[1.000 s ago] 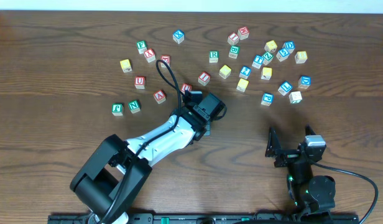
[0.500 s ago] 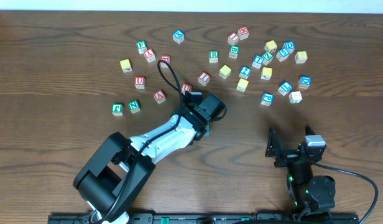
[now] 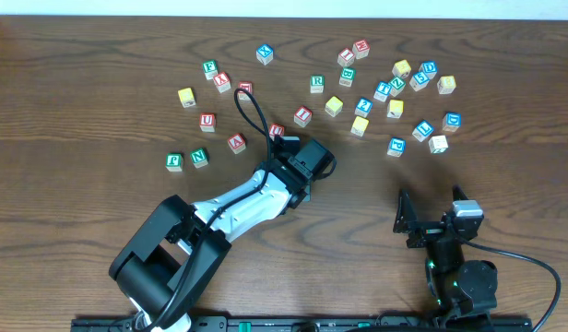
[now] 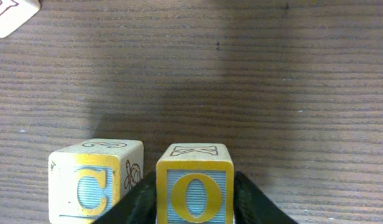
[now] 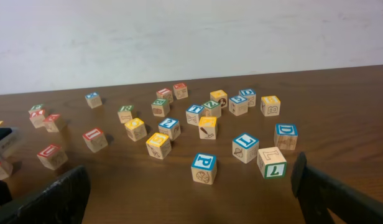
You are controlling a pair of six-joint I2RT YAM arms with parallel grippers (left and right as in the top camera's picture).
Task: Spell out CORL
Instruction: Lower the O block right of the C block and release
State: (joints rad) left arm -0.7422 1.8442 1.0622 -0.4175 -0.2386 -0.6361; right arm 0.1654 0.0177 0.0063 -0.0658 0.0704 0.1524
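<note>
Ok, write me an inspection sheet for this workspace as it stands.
Surface: dark wood-grain table; no spills or marks seen.
Job's things: C block and O block stand upright side by side with a narrow gap between them; R block lies among the loose ones; L not picked out for certain.
Clutter: many loose letter blocks across the far half, e.g. P block and T block.
Grippers: left end effector opening around the O block; right end effector open, empty, apart from all blocks.
Cables: black cable loops above the left arm.
Surroundings: pale wall behind the table; nothing else seen.
</note>
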